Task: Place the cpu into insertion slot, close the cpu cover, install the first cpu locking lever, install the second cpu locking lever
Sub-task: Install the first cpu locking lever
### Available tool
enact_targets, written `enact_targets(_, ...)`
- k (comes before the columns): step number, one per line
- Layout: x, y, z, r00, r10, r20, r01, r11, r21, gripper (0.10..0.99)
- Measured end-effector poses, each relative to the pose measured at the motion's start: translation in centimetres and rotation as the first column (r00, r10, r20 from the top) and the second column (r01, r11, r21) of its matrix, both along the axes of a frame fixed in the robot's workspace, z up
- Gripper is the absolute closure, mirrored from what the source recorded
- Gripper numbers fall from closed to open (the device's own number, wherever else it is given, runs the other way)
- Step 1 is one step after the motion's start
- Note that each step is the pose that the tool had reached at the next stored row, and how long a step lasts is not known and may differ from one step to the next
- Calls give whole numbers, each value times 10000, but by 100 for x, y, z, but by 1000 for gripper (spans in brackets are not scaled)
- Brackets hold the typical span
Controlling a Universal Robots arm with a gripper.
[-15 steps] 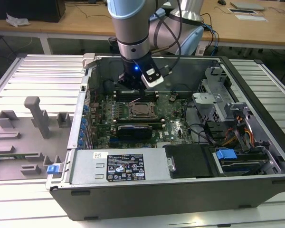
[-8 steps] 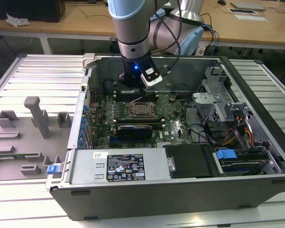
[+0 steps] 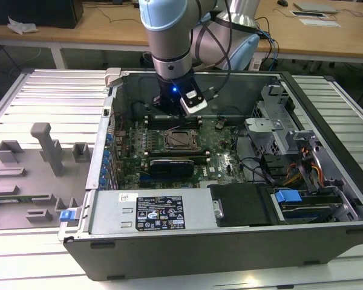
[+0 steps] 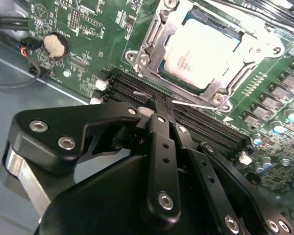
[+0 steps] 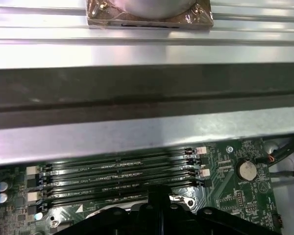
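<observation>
fingers: the gripper (image 4: 156, 105) is hanging low over the motherboard (image 4: 78, 29), its fingers (image 4: 159, 147) pressing together with nothing showing between the tips.
cpu: the cpu (image 4: 201, 49) is sitting flat in the slot (image 4: 241, 74), its pale metal top facing up.
cover: the cover (image 4: 149, 41) is lying down over the cpu and framing it through its window.
lever: a thin bright wire, likely a lever (image 4: 192, 104), is running out from the slot's corner and passing just beside the fingertips; i cannot tell whether they are touching it, nor whether it is latched.
handling: i am judging the lever to be stiff, springy and slick, best pushed or hooked near its free end. the cpu is looking light, rigid and fragile, a thing to take by its edges only.
nearby: the memory slots (image 5: 117, 171) are lying between the slot and the case wall, right under the fingers; a coin cell (image 4: 55, 45) is sitting well apart.
containers: the case (image 3: 242, 248) is lying open on the worktop (image 3: 48, 90), holding the motherboard, a power supply (image 3: 151, 211) and a drive cage (image 3: 278, 130). a grey tray (image 3: 24, 181) of fixtures is sitting on the exterior view's left.
</observation>
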State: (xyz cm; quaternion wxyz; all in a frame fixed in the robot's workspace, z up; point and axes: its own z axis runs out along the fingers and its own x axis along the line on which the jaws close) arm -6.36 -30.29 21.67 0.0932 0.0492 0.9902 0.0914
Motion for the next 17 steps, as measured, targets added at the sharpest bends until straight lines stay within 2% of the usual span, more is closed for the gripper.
enact_targets(6,3,4,-9,10000,-48,4,48,10000,2,980)
enact_targets(8,2,47,-16,9999,-110,2,110,9999,-2,980)
enact_targets(10,2,61,-22,9999,-147,3,147,9999,-9,980)
enact_targets(14,2,61,-53,9983,-591,5,591,9982,-94,980)
enact_targets(17,2,61,-78,9957,-929,5,929,9956,-98,980)
